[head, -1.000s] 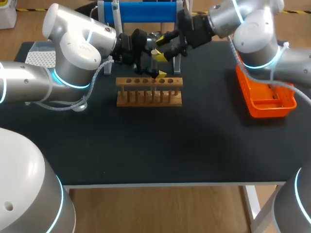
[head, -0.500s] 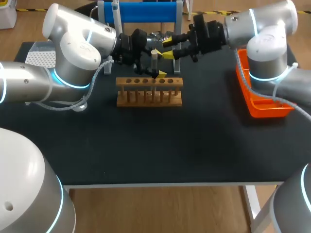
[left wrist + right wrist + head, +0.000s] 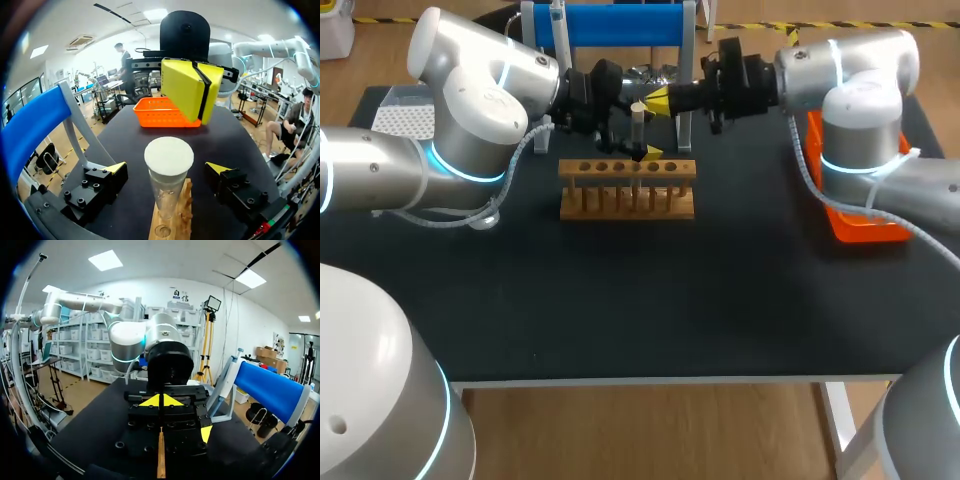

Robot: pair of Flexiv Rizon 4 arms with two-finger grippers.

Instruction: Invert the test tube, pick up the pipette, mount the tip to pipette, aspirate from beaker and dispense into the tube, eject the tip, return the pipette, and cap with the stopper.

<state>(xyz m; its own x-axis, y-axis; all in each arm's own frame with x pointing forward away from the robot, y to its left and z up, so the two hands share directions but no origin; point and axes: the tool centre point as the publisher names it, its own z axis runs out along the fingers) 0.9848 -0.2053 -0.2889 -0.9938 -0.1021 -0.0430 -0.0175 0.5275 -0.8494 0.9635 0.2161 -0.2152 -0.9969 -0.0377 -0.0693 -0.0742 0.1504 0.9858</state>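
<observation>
A clear test tube (image 3: 167, 192) stands upright in the wooden rack (image 3: 627, 190), with a white stopper (image 3: 169, 156) on its mouth. My left gripper (image 3: 168, 168) is open, one yellow-tipped finger (image 3: 116, 167) on each side of the tube and neither touching it. From the right, my right gripper (image 3: 658, 100) lies level with its yellow tips pressed together and nothing between them. Those tips (image 3: 192, 90) hang just above and behind the stopper. In the right wrist view my right gripper (image 3: 160, 401) is shut, facing my left arm's wrist.
The blue pipette stand (image 3: 620, 25) rises behind the rack. An orange basket (image 3: 865, 215) sits at the right, partly under my right arm. A white tip box (image 3: 400, 118) lies at the far left. The near half of the black table (image 3: 650, 300) is bare.
My right gripper's fingers, open at the tube's top a second ago, drew back and shut. Its wrist turned level, the tips now beside the stopper. The left arm kept still.
</observation>
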